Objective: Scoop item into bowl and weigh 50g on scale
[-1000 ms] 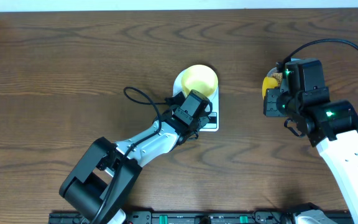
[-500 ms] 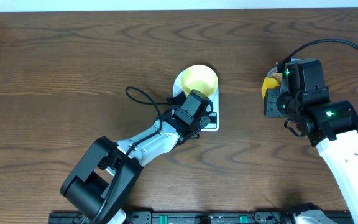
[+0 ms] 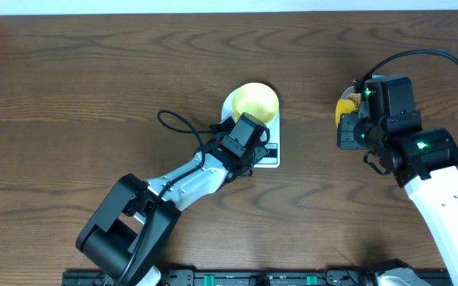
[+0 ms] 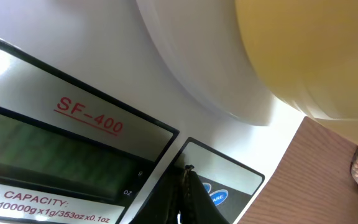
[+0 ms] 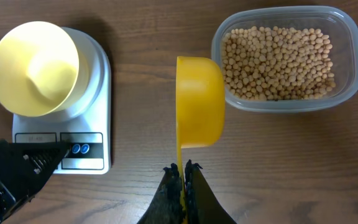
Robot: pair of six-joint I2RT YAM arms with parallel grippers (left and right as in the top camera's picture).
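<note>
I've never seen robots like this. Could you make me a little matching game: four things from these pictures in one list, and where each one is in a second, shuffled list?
Things
1. bowl
2. scoop
3. beans
4. left gripper

Places
A. in the clear tub
B. on the round platform of the scale
C. tips closed, at the buttons on the scale's front
D. held by its handle in the right gripper

Pairs: 1-B, 2-D, 3-A, 4-C
</note>
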